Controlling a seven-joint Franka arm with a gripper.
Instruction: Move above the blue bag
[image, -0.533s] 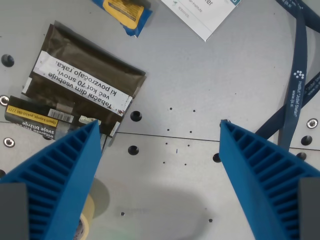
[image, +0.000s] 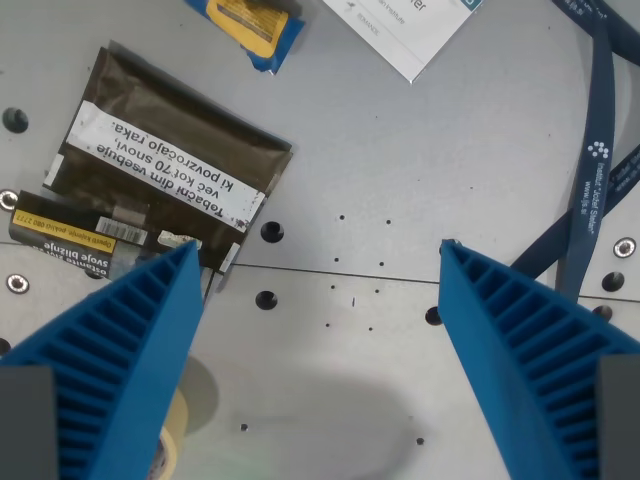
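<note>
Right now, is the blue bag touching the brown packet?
Apart. The wrist view shows bare grey table between the blue bag at the top edge and the brown packet below it.

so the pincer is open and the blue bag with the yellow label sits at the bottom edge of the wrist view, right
Not quite. The pincer is open, but the blue bag with the yellow label sits at the top edge of the wrist view, left of centre, above the brown pouch. The wrist view shows it partly cut off by the frame.
</note>
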